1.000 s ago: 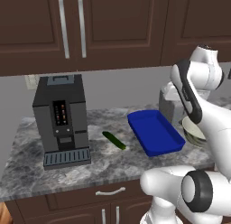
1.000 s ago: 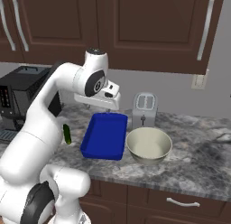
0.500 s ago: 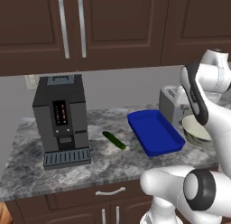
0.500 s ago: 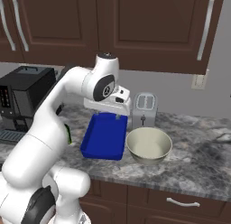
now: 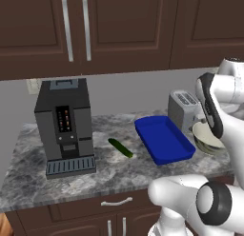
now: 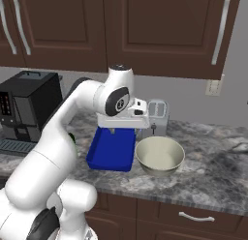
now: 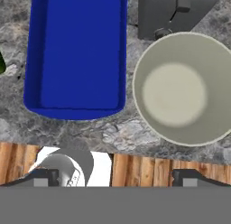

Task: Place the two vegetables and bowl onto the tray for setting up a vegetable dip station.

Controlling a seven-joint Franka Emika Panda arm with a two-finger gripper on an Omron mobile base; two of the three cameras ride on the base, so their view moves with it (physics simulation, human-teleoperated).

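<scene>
Surface (image 5: 28, 173): grey marbled stone run under dark cabinets. Coffee machine (image 5: 64, 125) at its left end, toaster (image 6: 157, 118) against the back wall toward the right.

Tray (image 5: 163, 139): bright blue, empty, long axis running from the front edge back toward the wall. Sits mid-surface, just left of the bowl, a narrow strip of stone between them in the hand view.

Bowl (image 6: 160, 155): cream inside, upright, empty, near the front edge and just in front of the toaster. Still on the surface, not on the tray.

Cucumber (image 5: 120, 148): slim, dark green, flat on the surface between coffee machine and tray, near the tray's left side but apart from it. Long axis diagonal, far end toward the machine, near end toward the front edge.

Gripper (image 7: 115, 177): raised above the surface over the seam between tray and bowl, looking straight down. Two fingertips stand well apart at the bottom of the hand view, nothing between them: released, empty.

Key relation: in the hand view the bowl lies ahead and right of the gripper's centre line, the tray ahead and left. My read is the bowl is the nearest pick; a short sideways shift would bring the gripper over the rim (image 7: 137, 105).

Hard to see: no carrot found anywhere. In the hand view the cucumber is cut by the left edge, a mere green sliver. In the left base view the arm covers much of the bowl.
</scene>
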